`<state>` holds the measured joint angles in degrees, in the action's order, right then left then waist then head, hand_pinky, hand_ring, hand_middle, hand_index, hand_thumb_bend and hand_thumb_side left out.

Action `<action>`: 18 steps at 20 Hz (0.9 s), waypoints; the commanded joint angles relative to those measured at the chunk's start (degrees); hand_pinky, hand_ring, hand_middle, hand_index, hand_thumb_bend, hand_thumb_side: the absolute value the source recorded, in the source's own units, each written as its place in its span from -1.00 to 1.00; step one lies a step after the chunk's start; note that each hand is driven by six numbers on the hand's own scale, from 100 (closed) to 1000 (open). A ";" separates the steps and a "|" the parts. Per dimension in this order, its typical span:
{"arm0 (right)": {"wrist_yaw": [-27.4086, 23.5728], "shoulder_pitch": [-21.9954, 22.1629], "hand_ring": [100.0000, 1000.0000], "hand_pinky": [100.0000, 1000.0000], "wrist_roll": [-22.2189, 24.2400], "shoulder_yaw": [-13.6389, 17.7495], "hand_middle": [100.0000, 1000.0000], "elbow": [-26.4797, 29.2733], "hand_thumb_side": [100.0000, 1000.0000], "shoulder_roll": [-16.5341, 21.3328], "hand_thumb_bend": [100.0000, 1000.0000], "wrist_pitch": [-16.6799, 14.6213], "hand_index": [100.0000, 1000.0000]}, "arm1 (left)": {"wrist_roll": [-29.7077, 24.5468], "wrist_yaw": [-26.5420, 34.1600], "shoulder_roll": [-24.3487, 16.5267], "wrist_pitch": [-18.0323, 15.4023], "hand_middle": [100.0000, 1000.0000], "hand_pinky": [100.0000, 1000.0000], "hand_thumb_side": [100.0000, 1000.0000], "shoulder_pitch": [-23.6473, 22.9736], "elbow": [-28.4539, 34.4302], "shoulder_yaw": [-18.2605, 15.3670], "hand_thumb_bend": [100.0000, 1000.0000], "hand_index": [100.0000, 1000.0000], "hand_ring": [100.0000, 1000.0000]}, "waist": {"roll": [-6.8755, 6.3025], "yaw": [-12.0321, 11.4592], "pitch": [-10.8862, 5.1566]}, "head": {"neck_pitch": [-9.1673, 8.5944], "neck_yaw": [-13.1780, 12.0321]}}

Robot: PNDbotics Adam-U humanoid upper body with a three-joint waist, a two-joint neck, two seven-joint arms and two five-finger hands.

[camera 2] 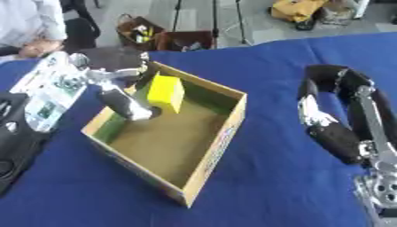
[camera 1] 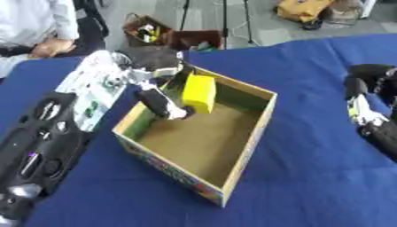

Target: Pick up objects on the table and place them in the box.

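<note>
A blue cloth covers the table (camera 1: pixel 310 146); beyond its far edge lies a grey floor (camera 1: pixel 256 31) with black tripod legs (camera 1: pixel 225 17), a brown basket (camera 1: pixel 145 30) far left, and a yellow bag (camera 1: pixel 302 9) far right.

Both eye views look steeply down from the robot's head, close over the blue table (camera 1: pixel 310 146). They share the open box (camera 2: pixel 213 146) at the table's middle; the right eye view sits slightly rightward.
</note>
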<state>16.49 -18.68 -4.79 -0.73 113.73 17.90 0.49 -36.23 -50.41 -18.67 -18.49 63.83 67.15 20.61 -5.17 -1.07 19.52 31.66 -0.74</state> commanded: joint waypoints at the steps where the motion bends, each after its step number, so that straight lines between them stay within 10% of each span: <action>1: -0.40 -0.80 0.30 0.43 -0.06 -0.01 0.15 0.86 -0.13 0.51 -1.00 -0.30 0.44 | -0.90 -2.33 0.58 -1.14 -0.49 -0.90 -0.02 1.81 -3.78 0.23 -1.00 -0.08 -0.50 | 0.32 0.16 -0.92 | -0.17 0.18; 7: -0.22 -0.77 0.30 0.44 -0.15 -0.09 0.15 0.86 -0.13 0.57 -1.00 -0.10 0.44 | -2.36 -6.49 2.29 -2.89 -0.44 -0.80 0.11 2.16 -9.95 -0.14 -1.00 -0.05 -0.41 | 0.18 0.66 -0.68 | -0.24 -0.01; 12: -0.20 -0.68 0.29 0.44 -0.29 -0.08 0.15 0.86 -0.13 0.47 -1.00 0.03 0.44 | -2.54 -7.64 2.81 -4.72 0.25 -0.15 0.67 1.85 -10.13 -0.87 -0.97 0.60 0.18 | 0.17 0.64 -0.55 | -0.17 0.44; 18: -0.06 -0.52 0.29 0.44 -0.16 -0.12 0.15 0.86 -0.13 0.27 -1.00 0.17 0.44 | -3.70 -8.95 2.43 -4.15 0.96 0.54 0.94 2.01 -6.86 -1.94 -0.28 1.00 0.82 | 0.13 0.61 -0.52 | -0.04 0.52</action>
<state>16.47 -18.68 -4.95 -0.76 113.73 17.88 0.61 -39.49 -58.85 -15.12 -22.63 64.48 58.63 19.66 -5.26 -0.40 20.14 31.65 -0.31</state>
